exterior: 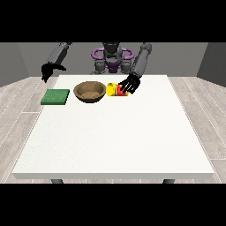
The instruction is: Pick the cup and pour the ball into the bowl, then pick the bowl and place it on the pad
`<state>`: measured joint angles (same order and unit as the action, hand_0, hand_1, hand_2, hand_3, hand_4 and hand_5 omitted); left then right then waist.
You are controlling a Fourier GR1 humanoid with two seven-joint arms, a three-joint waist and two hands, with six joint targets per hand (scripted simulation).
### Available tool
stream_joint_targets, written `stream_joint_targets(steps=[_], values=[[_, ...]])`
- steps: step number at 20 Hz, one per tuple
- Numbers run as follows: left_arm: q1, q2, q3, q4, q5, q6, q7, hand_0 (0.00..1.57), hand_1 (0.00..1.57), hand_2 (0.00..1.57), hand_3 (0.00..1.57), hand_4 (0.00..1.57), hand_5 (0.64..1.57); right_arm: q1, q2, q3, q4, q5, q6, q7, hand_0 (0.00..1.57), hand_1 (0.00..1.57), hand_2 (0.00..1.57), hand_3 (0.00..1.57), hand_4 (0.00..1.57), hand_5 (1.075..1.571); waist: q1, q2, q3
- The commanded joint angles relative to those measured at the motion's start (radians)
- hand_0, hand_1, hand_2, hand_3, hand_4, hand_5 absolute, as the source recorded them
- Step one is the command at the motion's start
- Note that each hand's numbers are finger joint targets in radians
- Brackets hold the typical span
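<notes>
Hand [129, 84] at view's right partly hides tipped cup [114, 90].

The robot hand at the view's right [130, 84] reaches low and forward, dark fingers curled in a grasp. The robot hand at the view's left [47, 70] hangs raised, arm bent outward.

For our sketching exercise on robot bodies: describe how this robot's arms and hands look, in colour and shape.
Both arms are grey, built from rounded, tube-like segments. Each ends in a black hand: one at the view's left, one at the view's right. The right one's fingers are thin and dark. No cables, markings or sleeves show. Purple rings sit at the hips.
</notes>
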<state>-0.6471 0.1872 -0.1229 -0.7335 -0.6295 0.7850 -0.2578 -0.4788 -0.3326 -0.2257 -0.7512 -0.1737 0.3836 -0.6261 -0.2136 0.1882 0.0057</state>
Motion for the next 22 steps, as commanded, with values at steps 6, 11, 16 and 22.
stream_joint_targets(steps=[6, 11, 16, 22], values=[[-0.148, -0.065, -0.268, 0.045, -0.416, -0.176, 0.375, 1.35, 1.35, 1.57, 1.57, 0.94, 1.548, 0.071, -0.046, -0.074, 0.197, -0.015, -0.010, -0.044, 0.00, 0.00, 0.23, 0.12, 0.37, 1.547, 0.182, -0.183, -0.0009], [-0.169, -0.150, -0.334, 0.013, -0.513, -0.323, 0.473, 1.21, 1.21, 1.57, 1.52, 0.88, 1.531, 0.121, -0.019, -0.071, 0.221, 0.002, -0.060, -0.083, 0.00, 0.00, 0.28, 0.22, 0.40, 1.541, 0.230, -0.242, -0.0042], [-0.208, -0.185, -0.393, -0.053, -0.587, -0.463, 0.556, 0.18, 0.18, 1.57, 1.43, 0.87, 1.527, 0.150, -0.075, -0.089, 0.261, -0.005, 0.014, -0.144, 0.00, 0.00, 0.22, 0.30, 0.42, 1.541, 0.247, -0.223, -0.0045], [-0.243, -0.187, -0.479, -0.135, -0.673, -0.594, 0.563, 0.00, 0.00, 1.57, 1.57, 0.58, 1.521, 0.124, -0.119, -0.124, 0.303, -0.033, 0.014, -0.110, 0.00, 0.00, 0.26, 0.32, 0.40, 1.536, 0.291, -0.236, -0.0042]])
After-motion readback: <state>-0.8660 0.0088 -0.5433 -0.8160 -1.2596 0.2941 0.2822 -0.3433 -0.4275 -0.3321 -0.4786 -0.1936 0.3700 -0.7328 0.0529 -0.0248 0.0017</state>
